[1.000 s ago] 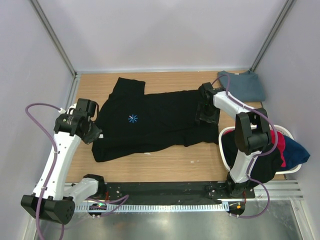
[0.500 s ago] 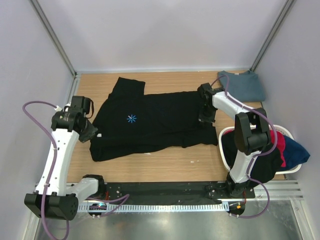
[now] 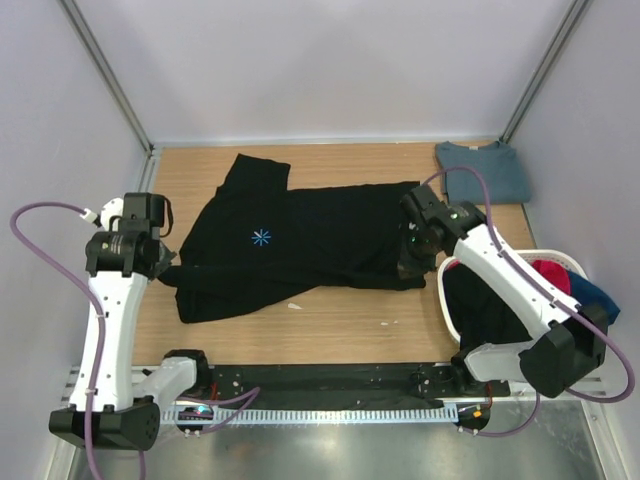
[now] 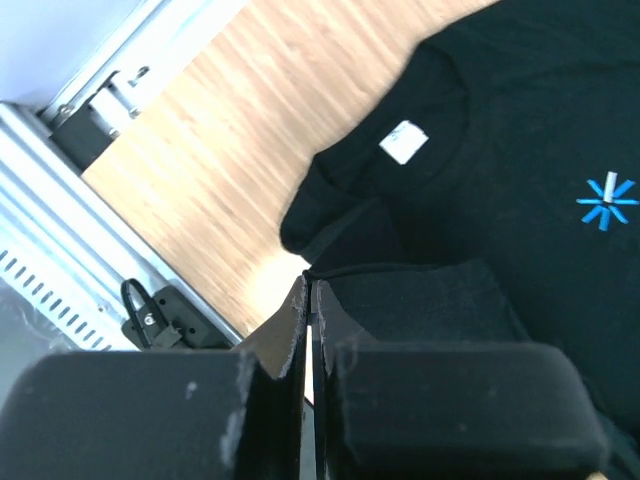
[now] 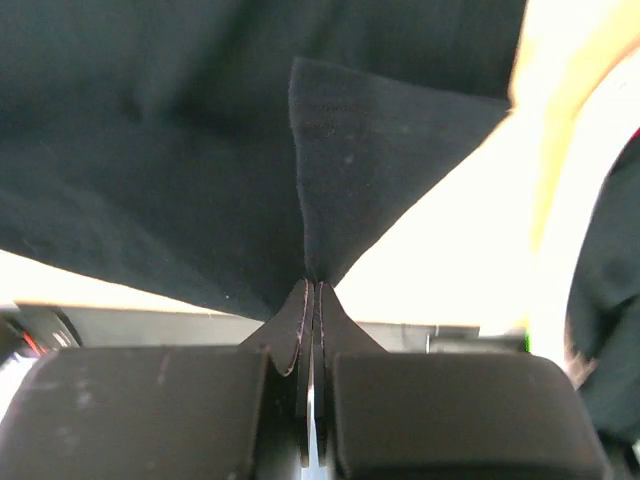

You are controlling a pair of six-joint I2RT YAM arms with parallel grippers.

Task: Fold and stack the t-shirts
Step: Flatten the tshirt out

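Observation:
A large black t-shirt (image 3: 310, 245) with a light-blue starburst mark (image 3: 262, 237) lies spread across the wooden table. My left gripper (image 3: 166, 262) is shut on its left edge, near the collar and its white label (image 4: 404, 141). In the left wrist view the left gripper (image 4: 308, 287) pinches black cloth, with the t-shirt (image 4: 520, 120) stretching away from it. My right gripper (image 3: 414, 256) is shut on the shirt's right hem. In the right wrist view the right gripper (image 5: 314, 286) holds a raised fold of the black cloth (image 5: 360, 170). A folded slate-blue t-shirt (image 3: 483, 172) lies at the back right.
A white basket (image 3: 562, 258) stands at the right front, holding black (image 3: 490, 310), magenta-red (image 3: 555, 276) and blue (image 3: 598, 300) shirts. Grey walls enclose the table on three sides. A metal rail (image 3: 330, 380) runs along the near edge.
The right gripper has shut on the shirt's hem and drawn it nearer while its arm swung round. The left gripper has pulled the shirt's left edge farther left.

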